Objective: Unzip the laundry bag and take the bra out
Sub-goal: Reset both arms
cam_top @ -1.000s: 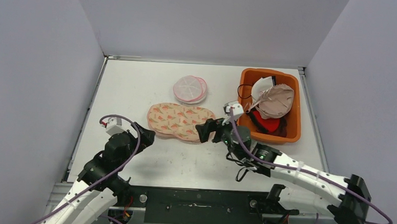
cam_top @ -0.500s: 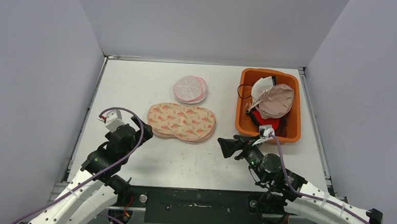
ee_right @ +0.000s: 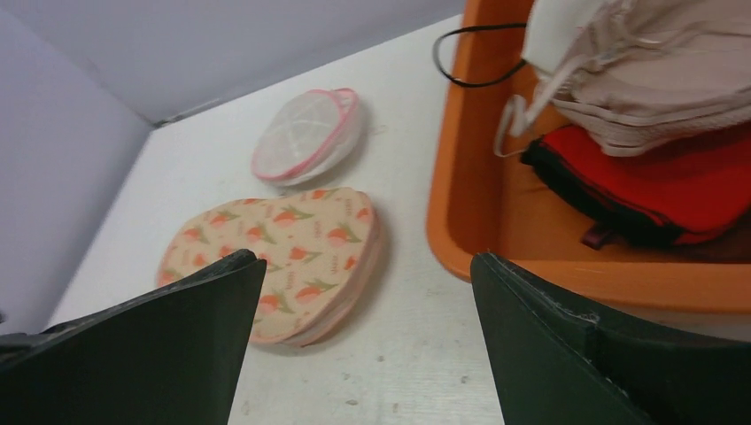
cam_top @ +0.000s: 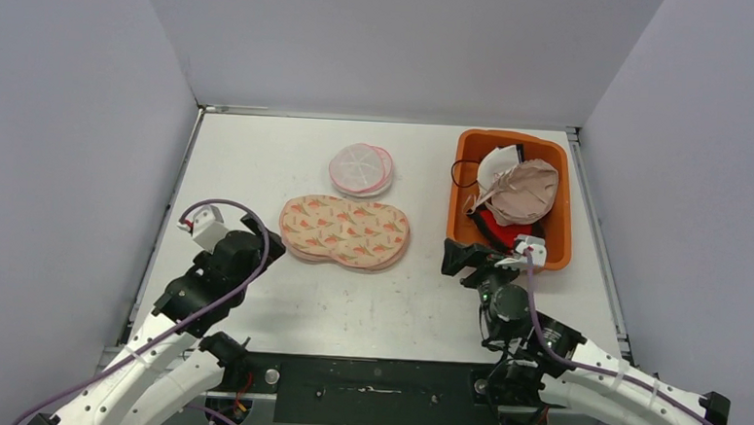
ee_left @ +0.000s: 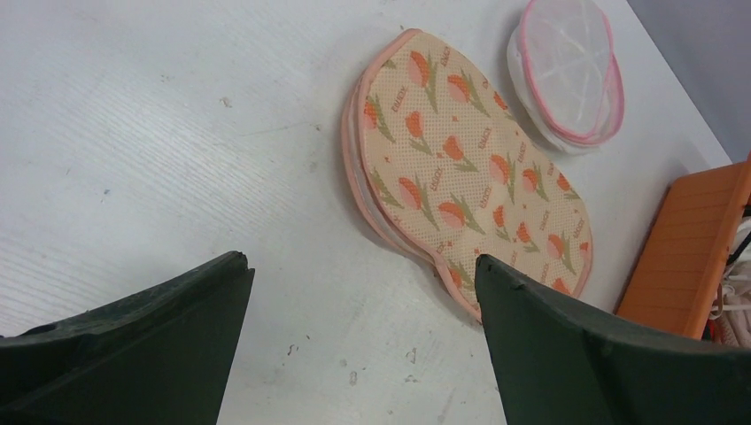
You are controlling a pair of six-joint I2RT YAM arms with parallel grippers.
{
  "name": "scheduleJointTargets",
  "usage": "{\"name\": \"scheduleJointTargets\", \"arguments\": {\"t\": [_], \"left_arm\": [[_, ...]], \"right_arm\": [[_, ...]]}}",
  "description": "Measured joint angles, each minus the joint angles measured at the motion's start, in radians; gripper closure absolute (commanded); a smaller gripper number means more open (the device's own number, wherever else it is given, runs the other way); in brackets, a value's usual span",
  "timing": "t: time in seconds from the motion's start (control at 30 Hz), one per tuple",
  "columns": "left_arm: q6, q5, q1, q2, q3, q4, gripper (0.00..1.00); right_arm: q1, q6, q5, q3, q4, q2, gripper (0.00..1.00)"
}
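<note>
Currently both grippers, left gripper [ee_left: 354,336] and right gripper [ee_right: 367,341], gape empty; tulip-print laundry bag [cam_top: 345,231] lies flat between, looks zipped; zipper pull unseen.

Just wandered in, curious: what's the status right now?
Both hands open, holding nothing: left hand, right hand. Tulip-print peanut-shaped laundry bag flat on table, looks closed. Nothing blocking it.

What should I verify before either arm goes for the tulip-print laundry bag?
1. Left gripper open, holding nothing: ok.
2. Right gripper open, holding nothing: ok.
3. Tulip-print laundry bag flat on the table, between the arms: ok.
4. Its zipper pull located: cannot tell; only the pink edge shows.
5. Bag zipped or unzipped: cannot tell.
6. Round mesh bag and orange bin apart from it: ok.
</note>
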Motion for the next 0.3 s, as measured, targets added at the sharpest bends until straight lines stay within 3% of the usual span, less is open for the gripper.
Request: {"name": "scheduleJointTargets", "arguments": {"t": [0.17,0.3], "left_arm": [[0.072,0.029,0.000,0.003,0.004,0.018,0.04],[0.121,0.063,0.000,-0.016,-0.014,0.060,0.04]], "right_arm": [[0.000,0.037,0.195,0.033,-0.117,0.138,0.10],[0.000,0.060,0.241,0.053,-0.185,0.201,0.10]]}}
